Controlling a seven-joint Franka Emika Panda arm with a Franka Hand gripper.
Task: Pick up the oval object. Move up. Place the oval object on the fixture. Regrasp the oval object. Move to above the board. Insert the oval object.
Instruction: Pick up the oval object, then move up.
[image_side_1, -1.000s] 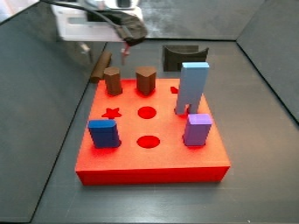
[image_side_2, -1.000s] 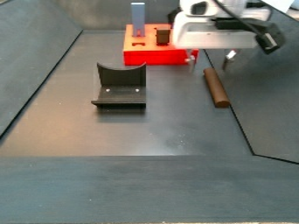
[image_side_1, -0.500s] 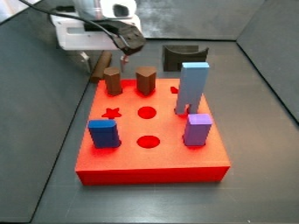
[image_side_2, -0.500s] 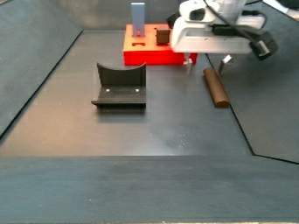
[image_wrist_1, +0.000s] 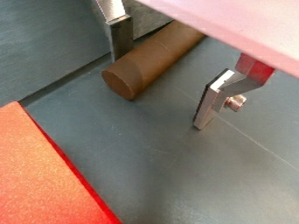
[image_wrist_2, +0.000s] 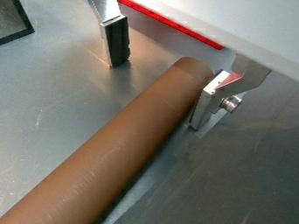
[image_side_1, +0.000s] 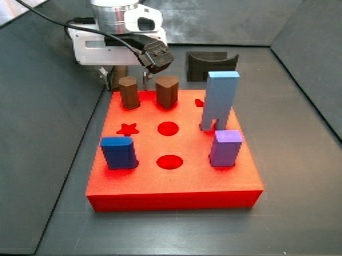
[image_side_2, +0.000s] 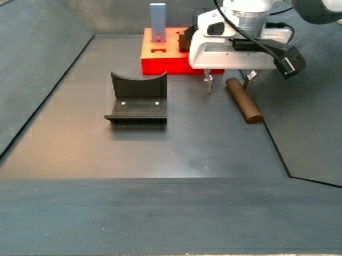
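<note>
The gripper (image_wrist_2: 158, 79) hangs low over the floor beside the red board (image_side_2: 171, 58), fingers (image_wrist_2: 114, 41) spread wide, gripping nothing; the long brown peg (image_wrist_2: 122, 151) lies flat between them, one end under the gripper. The dark fixture (image_side_2: 136, 98) sits well apart.

My robot test lab, dark grey walled counter (image_side_2: 174, 140), red peg board (image_side_1: 171, 150) with coloured blocks, black fixture (image_side_2: 136, 98), my gripper (image_side_2: 225, 85) low beside the board
</note>
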